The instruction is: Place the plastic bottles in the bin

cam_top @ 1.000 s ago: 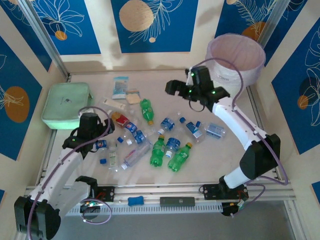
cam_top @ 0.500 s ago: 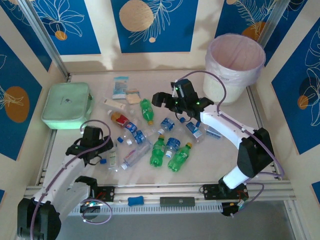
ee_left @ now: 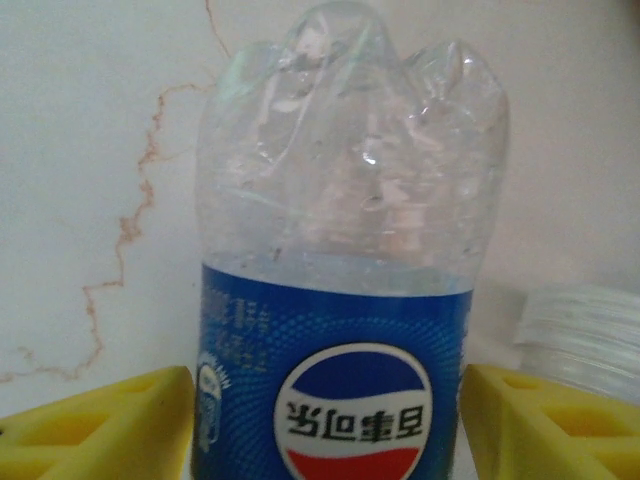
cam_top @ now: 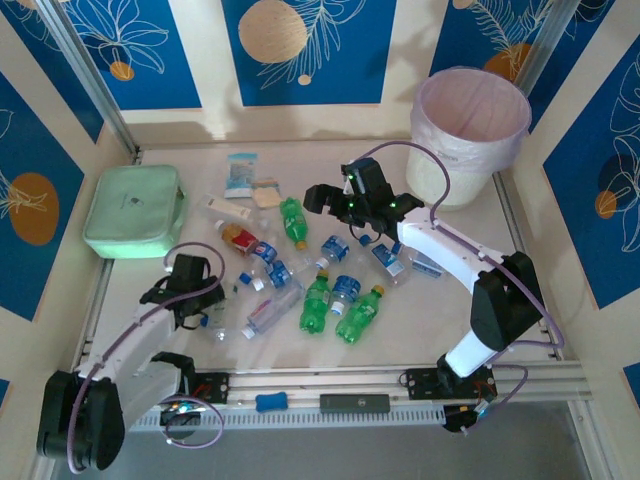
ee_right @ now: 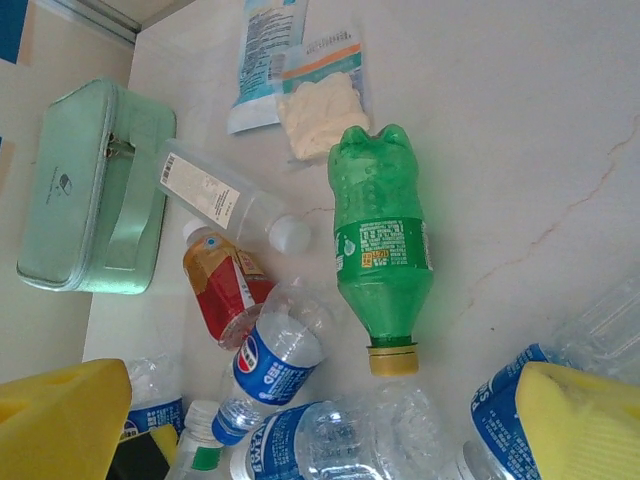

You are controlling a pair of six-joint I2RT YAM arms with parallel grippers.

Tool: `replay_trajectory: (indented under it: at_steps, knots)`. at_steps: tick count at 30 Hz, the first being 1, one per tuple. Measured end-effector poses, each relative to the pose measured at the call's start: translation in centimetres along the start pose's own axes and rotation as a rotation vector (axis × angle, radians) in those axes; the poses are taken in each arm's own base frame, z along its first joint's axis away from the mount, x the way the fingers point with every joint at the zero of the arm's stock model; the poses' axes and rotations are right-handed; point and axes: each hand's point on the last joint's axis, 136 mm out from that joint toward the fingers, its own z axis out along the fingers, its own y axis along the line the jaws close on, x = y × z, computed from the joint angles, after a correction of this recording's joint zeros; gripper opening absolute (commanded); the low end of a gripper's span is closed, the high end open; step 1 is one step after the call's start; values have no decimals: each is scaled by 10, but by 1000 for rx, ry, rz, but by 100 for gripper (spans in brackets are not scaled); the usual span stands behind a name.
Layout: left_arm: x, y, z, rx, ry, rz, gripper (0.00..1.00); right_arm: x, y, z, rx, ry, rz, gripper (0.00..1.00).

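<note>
The left gripper [ee_left: 325, 390] was found half-closed about a clear Pepsi bottle [ee_left: 350, 200], its pads [ee_left: 100, 420] seemingly touching the label on both sides. The bottle's long axis ran straight ahead between them. The bin [cam_top: 455, 165] stood well apart at the far right, nearer the right arm [cam_top: 450, 245].

Overhead camera facing down, wrist cameras close over bottles [ee_right: 380, 250]

Cream, faintly veined tabletop [cam_top: 340, 165]. Carries a scatter of plastic bottles [cam_top: 315, 303] across the middle, clear with blue labels or green with yellow caps. Also carries a mint-green zip pouch [cam_top: 133, 210] at left, a blue-white packet [cam_top: 240, 174] toward the far edge, the bin [cam_top: 445, 175] at far right.
</note>
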Motion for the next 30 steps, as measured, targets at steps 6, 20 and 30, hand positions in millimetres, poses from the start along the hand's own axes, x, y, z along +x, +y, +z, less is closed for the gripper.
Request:
replay_trajectory:
  at_steps: [6, 20, 30]
  knots:
    - [-3, -3, 7, -10, 14, -3, 67, 0, -1, 0, 13, -6, -3, 99]
    - [-5, -4, 4, 2, 4, 3, 40, -3, -6, 0, 38, -25, -7, 99]
    - [-88, -83, -69, 382, -276, 66, 37, -12, 12, -3, -102, -17, -11, 99]
